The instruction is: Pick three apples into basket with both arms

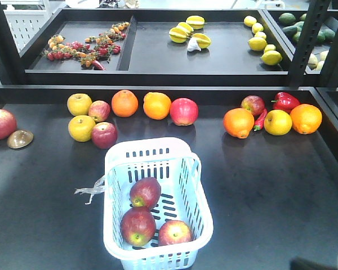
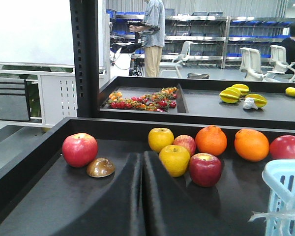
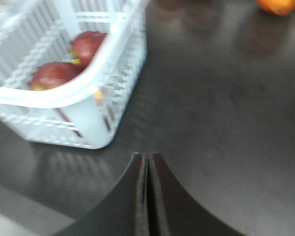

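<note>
Black shelf surface with the basket already loaded: retreat stage of the apple task.
All three apples lie inside the basket, near its front end. Left claw and right claw both show fingers pressed together, holding nothing. Judged complete; good practice now is drawing each arm back clear of the basket rim and the loose fruit behind it, without nudging either.
</note>
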You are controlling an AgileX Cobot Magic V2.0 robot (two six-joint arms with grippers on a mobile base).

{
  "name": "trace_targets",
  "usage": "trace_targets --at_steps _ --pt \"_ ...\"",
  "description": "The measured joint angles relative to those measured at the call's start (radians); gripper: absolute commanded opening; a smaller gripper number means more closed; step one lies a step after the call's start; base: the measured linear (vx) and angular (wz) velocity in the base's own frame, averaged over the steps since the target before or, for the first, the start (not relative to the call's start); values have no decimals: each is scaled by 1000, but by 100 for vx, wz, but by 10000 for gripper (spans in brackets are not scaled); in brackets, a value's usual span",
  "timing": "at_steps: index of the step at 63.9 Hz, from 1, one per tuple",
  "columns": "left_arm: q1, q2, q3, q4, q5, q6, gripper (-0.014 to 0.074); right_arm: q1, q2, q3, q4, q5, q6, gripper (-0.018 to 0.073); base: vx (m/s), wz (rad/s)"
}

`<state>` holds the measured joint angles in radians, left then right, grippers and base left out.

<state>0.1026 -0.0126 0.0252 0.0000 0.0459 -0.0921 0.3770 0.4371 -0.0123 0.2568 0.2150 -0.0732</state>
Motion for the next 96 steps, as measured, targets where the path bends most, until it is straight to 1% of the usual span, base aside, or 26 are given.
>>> trace_targets --at_steps 2,6,13,18,26,30,35,44,52,96 --pt "0 0 0 0 0 0 -6 -21 -24 15 -5 -5 36 -5 0 0" --pt "0 0 0 0 0 0 -6 -79 -87 37 -23 -12 73 -5 0 0" --pt "0 0 0 0 0 0 -6 -160 -202 41 -107 -25 81 -5 0 0" --pt "0 0 0 0 0 0 -6 -231 -306 41 -164 -34 85 -5 0 0" --pt "0 0 0 0 0 0 -6 -325 -431 41 -188 -44 90 -5 0 0" --pt "0 0 0 0 -1 0 -6 -372 -444 41 -191 -64 93 -5 0 0" --pt "0 0 0 0 -1 0 -6 -408 -447 41 -195 -111 96 -5 0 0" --pt "0 0 0 0 -2 0 -6 -418 -449 41 -231 -238 96 -5 0 0" --pt "0 0 0 0 -2 0 -6 -418 -449 41 -242 -311 96 -5 0 0" --pt "0 0 0 0 -2 0 -6 -418 -449 41 -245 -327 96 -5 0 0"
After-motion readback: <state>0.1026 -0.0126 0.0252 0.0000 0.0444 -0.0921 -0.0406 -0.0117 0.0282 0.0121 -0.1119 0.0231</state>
